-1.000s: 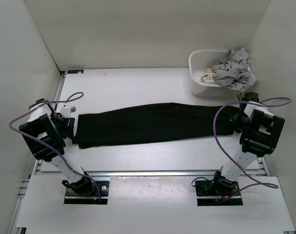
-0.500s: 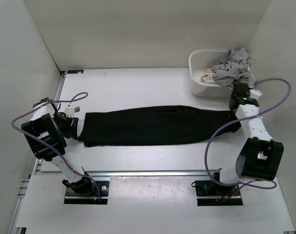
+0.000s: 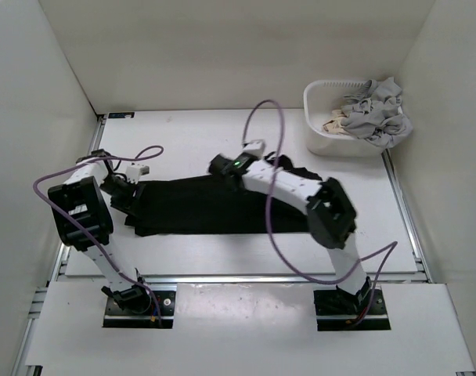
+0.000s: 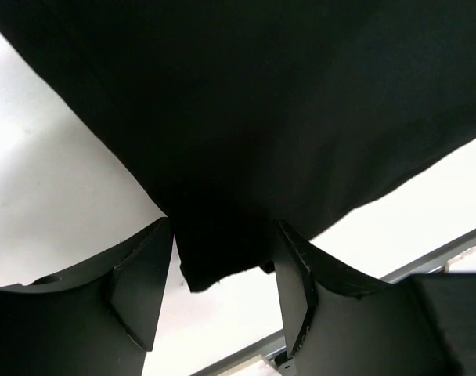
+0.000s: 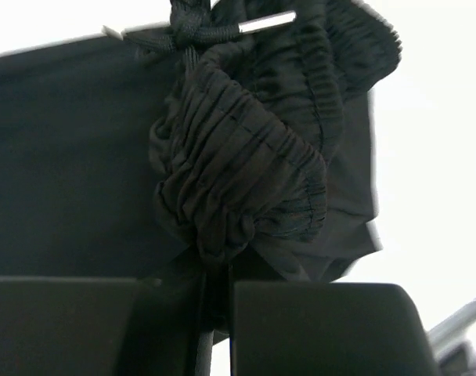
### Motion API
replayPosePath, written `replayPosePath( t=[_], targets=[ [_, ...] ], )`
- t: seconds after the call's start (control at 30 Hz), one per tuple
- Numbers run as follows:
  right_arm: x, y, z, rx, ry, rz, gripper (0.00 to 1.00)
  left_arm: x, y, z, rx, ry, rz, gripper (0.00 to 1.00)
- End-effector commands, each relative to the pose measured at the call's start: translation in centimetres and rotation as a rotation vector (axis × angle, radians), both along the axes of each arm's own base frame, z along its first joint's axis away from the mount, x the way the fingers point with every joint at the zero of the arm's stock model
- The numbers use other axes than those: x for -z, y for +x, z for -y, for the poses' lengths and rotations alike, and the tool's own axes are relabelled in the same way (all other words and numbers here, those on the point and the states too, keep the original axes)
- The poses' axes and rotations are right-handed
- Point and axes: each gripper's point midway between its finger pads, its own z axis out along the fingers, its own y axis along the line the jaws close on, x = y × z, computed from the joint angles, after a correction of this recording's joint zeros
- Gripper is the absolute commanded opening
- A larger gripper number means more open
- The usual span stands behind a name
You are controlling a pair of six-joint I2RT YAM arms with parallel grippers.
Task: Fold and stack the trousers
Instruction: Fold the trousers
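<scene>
The black trousers [image 3: 191, 205] lie across the middle of the table, their right part lifted and drawn back over the legs. My right gripper [image 3: 221, 166] is shut on the bunched elastic waistband [image 5: 238, 188], with the drawstring knot and its metal tip [image 5: 265, 23] above it. My left gripper [image 3: 128, 205] sits at the trousers' left end. In the left wrist view a hem corner [image 4: 214, 262] lies between its fingers [image 4: 140, 290], which stand apart and do not pinch it.
A white basket [image 3: 322, 142] stands at the back right, holding light grey garments [image 3: 375, 110] and a beige cloth [image 3: 334, 121]. The right arm's purple cable [image 3: 261, 117] loops high over the table. White walls close in left, back and right.
My right arm has swung from the table's right end far to the left, carrying the waistband over the legs. The trousers now span less of the table. My left gripper shifted slightly right.
</scene>
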Motion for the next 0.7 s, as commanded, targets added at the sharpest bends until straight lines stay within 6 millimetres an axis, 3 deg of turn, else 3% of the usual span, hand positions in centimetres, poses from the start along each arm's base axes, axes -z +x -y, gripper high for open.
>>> replayPosePath(
  t=[0.0,0.03,0.1,0.13,0.2,0.23,0.33,0.37,0.43,0.47,0.6,0.63,0.67],
  targets=[
    [0.0,-3.3,-4.4,0.051,0.011,0.067,0.0,-0.2,1.3,0.4,-0.016,-0.035,0.035,0.65],
    [-0.2,-3.9,-6.9,0.033,0.064,0.074,0.0,0.3,1.0,0.5,-0.007,-0.04,0.019,0.65],
    [2.0,-4.6,-9.0,0.023,0.079,0.067,0.0,0.6,1.1,0.2,0.005,-0.029,0.019,0.65],
    [3.2,-5.6,-11.0,-0.002,0.125,0.044,0.0,0.9,1.0,0.2,0.005,-0.032,0.011,0.65],
    [5.4,-6.0,-12.4,-0.008,0.138,0.006,0.09,1.0,1.2,0.0,0.014,-0.019,0.021,0.65],
    [6.0,-6.6,-13.0,-0.022,0.138,-0.008,0.35,0.8,1.5,-0.1,0.014,-0.016,0.03,0.65],
    [6.3,-7.4,-15.3,-0.133,0.119,-0.004,0.68,0.3,2.6,-0.7,0.006,0.003,0.052,0.66],
    [5.2,-7.3,-16.2,-0.163,0.147,0.025,0.81,0.0,3.0,-0.8,0.006,0.006,0.063,0.66],
    [2.7,-7.5,-17.0,-0.229,0.16,0.054,0.88,-1.0,4.3,-1.2,-0.015,0.017,0.097,0.7],
    [1.7,-7.9,-17.5,-0.258,0.165,0.067,0.99,-1.4,4.9,-1.3,-0.024,0.021,0.112,0.72],
    [-4.3,-9.0,-17.9,-0.34,0.209,0.125,0.99,-4.9,7.6,-2.1,-0.059,0.046,0.205,0.77],
    [-6.7,-9.5,-17.5,-0.354,0.244,0.143,0.99,-5.6,8.0,-2.0,-0.067,0.039,0.216,0.77],
    [-7.5,-10.2,-17.3,-0.367,0.258,0.147,0.99,-7.6,9.3,-2.4,-0.08,0.054,0.275,0.77]
  ],
)
